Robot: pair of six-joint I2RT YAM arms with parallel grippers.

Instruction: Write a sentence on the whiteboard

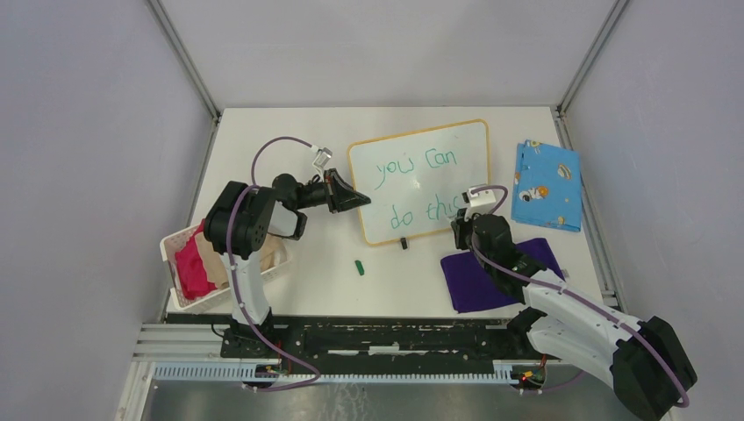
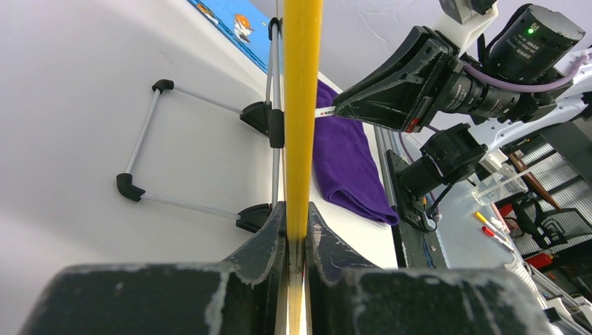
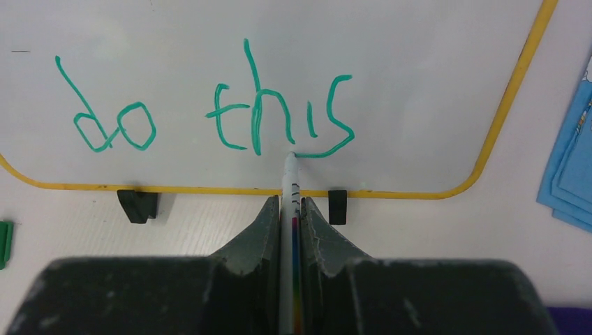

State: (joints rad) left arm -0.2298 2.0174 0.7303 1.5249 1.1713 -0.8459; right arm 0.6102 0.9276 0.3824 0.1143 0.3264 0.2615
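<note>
While your right hand (image 3: 291,204) is clamped on the marker (image 3: 290,174), its tip touches the last "s" of the sentence (image 3: 230,115), toward 5 o'clock on the whiteboard (image 3: 419,70); your left hand (image 2: 296,218) is clamped on the board's 9 o'clock edge, mid-way across the surface (image 1: 263,123).

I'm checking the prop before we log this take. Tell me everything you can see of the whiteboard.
The whiteboard is a glossy white rectangle with rounded corners and a thin yellow rim, propped tilted on a wire stand with black feet. A green handwritten sentence reads "you can" over "do this". The left gripper clamps its side rim; the marker in the right gripper touches the final s.
</note>
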